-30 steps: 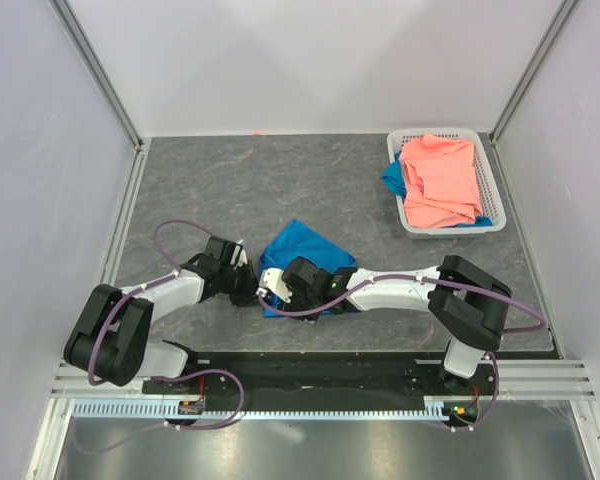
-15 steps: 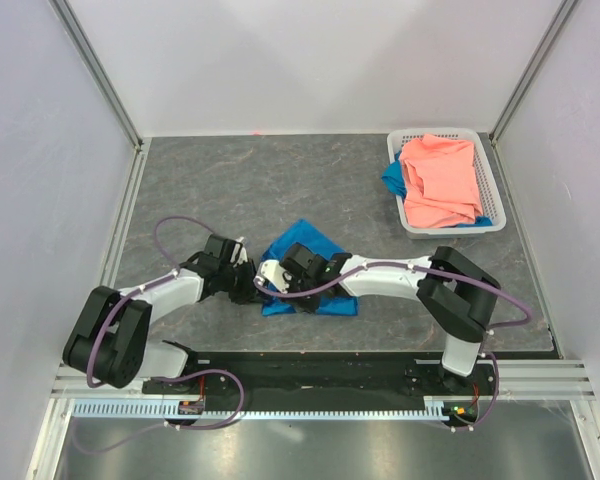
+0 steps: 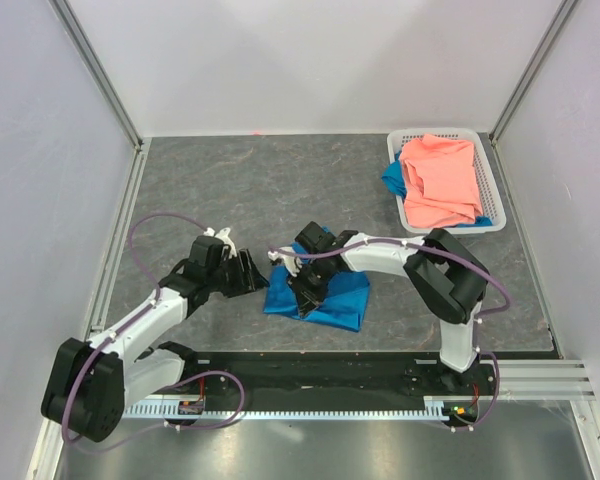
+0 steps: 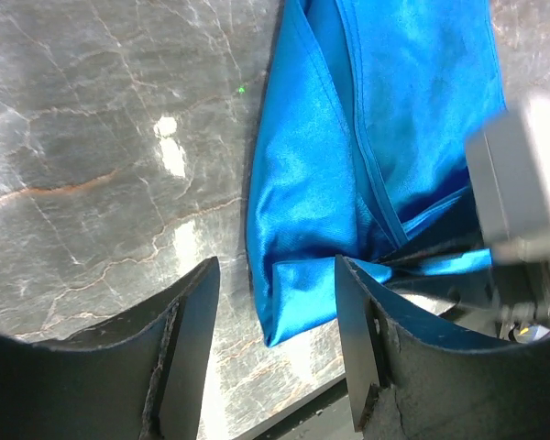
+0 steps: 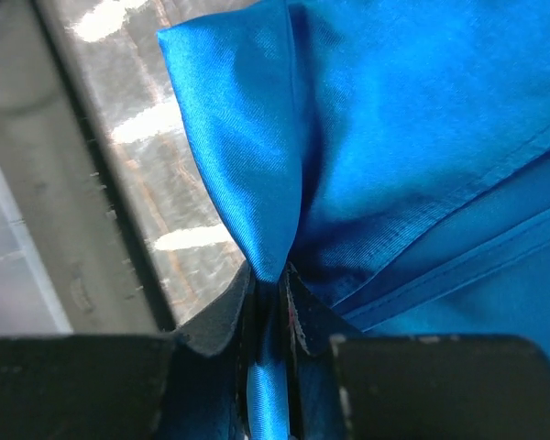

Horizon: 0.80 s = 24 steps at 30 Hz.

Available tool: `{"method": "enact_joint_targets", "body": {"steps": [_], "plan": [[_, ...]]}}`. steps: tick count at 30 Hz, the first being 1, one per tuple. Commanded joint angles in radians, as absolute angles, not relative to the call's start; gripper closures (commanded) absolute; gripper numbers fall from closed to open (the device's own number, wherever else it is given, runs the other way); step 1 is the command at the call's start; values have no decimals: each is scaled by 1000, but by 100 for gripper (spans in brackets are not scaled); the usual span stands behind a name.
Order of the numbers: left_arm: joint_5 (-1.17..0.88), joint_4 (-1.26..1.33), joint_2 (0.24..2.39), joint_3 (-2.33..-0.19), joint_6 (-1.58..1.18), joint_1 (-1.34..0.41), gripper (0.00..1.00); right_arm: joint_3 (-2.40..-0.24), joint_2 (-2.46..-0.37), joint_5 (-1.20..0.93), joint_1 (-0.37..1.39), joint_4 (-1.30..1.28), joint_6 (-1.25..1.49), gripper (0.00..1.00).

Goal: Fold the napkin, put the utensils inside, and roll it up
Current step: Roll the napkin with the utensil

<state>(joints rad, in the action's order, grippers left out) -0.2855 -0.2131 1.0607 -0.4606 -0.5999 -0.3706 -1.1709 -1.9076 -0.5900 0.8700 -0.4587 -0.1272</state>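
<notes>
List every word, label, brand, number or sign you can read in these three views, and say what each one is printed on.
None: no readable text shows in any view.
The blue napkin, the white basket, the salmon-pink cloth in it and the grey marbled table are all plain.
Any marking on the small parts along the near rail is too small to read.

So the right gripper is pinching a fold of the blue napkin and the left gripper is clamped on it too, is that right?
Not quite: the right gripper pinches a fold of the napkin, but the left gripper is open, holding nothing; the left wrist view shows it.
</notes>
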Motion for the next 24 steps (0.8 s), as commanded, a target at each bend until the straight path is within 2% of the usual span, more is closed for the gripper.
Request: {"method": "enact_joint_targets", "body": {"steps": [1, 10, 17, 24], "plan": [[-288, -152, 1025, -428, -569, -385, 39, -1203, -1985, -824, 819, -522, -107, 83], [-356, -71, 1011, -365, -580, -413, 39, -1262, -2166, -1092, 721, -520, -107, 86], [-373, -5, 989, -313, -578, -426, 39, -1302, -2258, -1167, 675, -535, -110, 87], [-319, -5, 1097, -325, -603, -428, 43, -1330, -2293, -1173, 663, -600, -166, 88]]}}
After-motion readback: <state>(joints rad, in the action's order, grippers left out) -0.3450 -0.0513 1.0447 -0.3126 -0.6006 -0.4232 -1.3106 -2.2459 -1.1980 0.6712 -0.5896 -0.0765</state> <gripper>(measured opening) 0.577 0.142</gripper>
